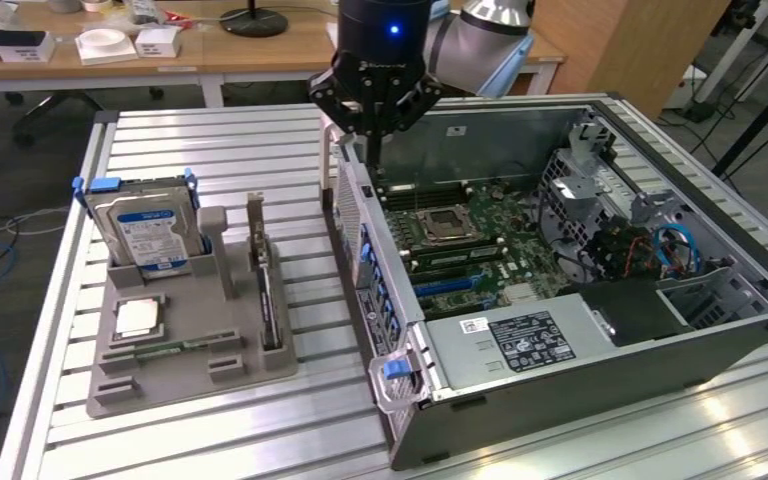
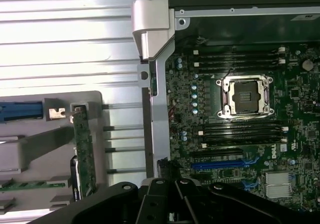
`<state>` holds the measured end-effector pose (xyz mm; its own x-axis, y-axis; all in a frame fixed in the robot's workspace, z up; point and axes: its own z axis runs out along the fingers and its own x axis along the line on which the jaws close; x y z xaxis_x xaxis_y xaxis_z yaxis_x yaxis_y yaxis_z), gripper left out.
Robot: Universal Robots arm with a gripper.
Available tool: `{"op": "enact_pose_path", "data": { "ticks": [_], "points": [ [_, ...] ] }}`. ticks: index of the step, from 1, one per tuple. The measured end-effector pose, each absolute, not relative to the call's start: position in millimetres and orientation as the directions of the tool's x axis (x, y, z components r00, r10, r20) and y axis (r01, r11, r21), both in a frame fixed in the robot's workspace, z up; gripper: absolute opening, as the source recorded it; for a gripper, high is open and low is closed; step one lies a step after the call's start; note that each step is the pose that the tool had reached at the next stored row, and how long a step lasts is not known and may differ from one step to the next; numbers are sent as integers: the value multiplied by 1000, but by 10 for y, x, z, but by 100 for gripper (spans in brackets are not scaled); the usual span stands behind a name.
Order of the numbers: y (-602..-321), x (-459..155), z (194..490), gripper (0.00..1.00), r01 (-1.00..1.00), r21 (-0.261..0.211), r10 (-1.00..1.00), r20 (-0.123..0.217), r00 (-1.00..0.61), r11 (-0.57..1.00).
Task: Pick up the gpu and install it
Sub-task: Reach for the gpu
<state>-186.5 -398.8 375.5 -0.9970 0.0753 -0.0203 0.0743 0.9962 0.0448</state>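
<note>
1. Aluminium slats make up the worktop (image 1: pixel 197 140). I list what stands on it from the exterior view's left to its right.
2. At that view's left, a grey holder (image 1: pixel 184 385) rests flat on the worktop.
3. A hard drive (image 1: pixel 147 228) with a blue-white label stands upright in the holder's far left slot.
4. Nearer the camera, a processor chip (image 1: pixel 137 318) lies flat in a recess. A narrow green memory stick (image 1: pixel 171 348) lies flat just beside it.
5. The gpu (image 1: pixel 265 285) stands on its long edge in the slot along the holder's right side. It is seated in the holder and not installed. From the wrist view I see its green board (image 2: pixel 84 149) edge-on, beside the case wall.
6. The arm (image 1: pixel 384 30) hangs over the case's left wall, toward its far end. The jaws point down, clenched together with nothing between them. They are apart from the gpu.
7. The computer case (image 1: pixel 558 400) lies with its open side up and touches the worktop.
8. Inside the case I see the motherboard (image 1: pixel 491 235) with its processor socket (image 2: pixel 246 97) and a blue expansion slot (image 2: pixel 220 164).
9. A power supply (image 1: pixel 524 338) with a black label fills the near compartment.
10. Blue cables (image 1: pixel 678 250) loop at the case's right end.
</note>
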Motion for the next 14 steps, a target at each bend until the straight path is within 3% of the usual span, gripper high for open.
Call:
{"op": "enact_pose_path", "data": {
  "ticks": [14],
  "points": [
    [-3988, -1933, 3738, 11, 74, 45, 75, -20, -997, 996]
  ]
}}
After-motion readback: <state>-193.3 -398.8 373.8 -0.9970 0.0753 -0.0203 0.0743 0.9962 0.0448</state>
